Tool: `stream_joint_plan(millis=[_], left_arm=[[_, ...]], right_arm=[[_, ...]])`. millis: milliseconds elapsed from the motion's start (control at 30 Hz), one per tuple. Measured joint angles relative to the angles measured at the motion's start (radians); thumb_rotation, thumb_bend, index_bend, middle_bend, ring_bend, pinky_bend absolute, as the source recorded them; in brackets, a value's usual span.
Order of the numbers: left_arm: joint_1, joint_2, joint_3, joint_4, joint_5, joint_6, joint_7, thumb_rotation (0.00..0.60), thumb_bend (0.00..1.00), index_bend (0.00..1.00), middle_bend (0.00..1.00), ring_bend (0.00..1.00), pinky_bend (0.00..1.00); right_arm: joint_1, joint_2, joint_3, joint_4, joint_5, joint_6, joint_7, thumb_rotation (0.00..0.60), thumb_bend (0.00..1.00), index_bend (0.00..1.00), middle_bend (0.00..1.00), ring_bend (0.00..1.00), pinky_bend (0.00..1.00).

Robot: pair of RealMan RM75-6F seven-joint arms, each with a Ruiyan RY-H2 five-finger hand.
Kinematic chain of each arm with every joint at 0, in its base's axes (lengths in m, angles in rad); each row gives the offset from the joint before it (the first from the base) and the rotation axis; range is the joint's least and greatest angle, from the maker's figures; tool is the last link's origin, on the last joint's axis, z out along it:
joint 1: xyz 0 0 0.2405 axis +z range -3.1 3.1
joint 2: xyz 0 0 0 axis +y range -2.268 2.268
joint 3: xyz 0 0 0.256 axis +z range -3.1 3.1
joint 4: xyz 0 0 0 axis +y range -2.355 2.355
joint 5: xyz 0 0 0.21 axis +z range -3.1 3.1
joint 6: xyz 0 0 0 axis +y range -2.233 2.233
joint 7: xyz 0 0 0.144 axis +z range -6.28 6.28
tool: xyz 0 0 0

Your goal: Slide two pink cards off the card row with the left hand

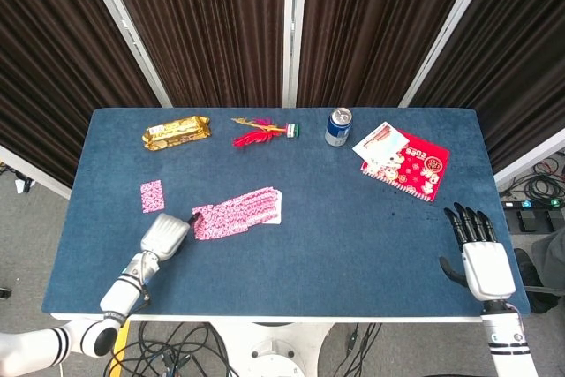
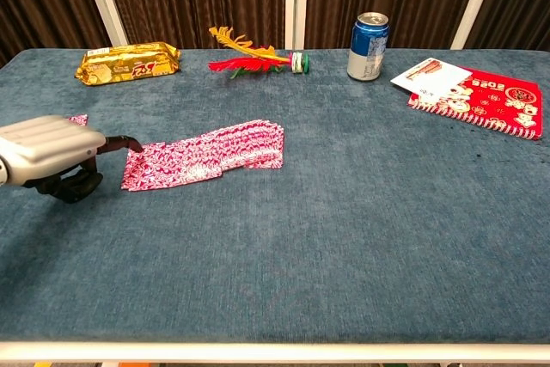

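A fanned row of pink patterned cards (image 1: 237, 213) (image 2: 206, 154) lies left of the table's middle. One single pink card (image 1: 152, 195) lies apart to the left, mostly hidden behind my hand in the chest view (image 2: 77, 119). My left hand (image 1: 165, 236) (image 2: 53, 145) sits at the row's left end, one dark fingertip (image 2: 131, 143) touching the end card, holding nothing. My right hand (image 1: 481, 253) hovers near the table's right front corner, fingers spread, empty.
Along the back stand a gold snack pack (image 1: 177, 132), a red and yellow feather toy (image 1: 260, 132) and a blue can (image 1: 338, 126). A red spiral-bound calendar and a white card (image 1: 404, 158) lie at the back right. The blue cloth table (image 1: 353, 245) ends close to both hands.
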Motion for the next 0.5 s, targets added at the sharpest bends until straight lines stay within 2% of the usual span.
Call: stream_joint_plan(millis=[233, 500], left_arm=[[-0.01, -0.006, 0.008, 0.0, -0.049, -0.029, 0.045, 0.6, 0.63, 0.14, 0.83, 0.87, 0.91], [0.001, 0.03, 0.025, -0.043, -0.087, -0.016, 0.081, 0.6, 0.63, 0.14, 0.83, 0.87, 0.91]], right_arm=[[0.0, 0.002, 0.001, 0.005, 0.004, -0.001, 0.008, 0.6, 0.2, 0.0, 0.0, 0.0, 0.0], [-0.001, 0.006, 0.002, 0.002, 0.003, 0.001, 0.011, 0.6, 0.2, 0.0, 0.0, 0.0, 0.0]])
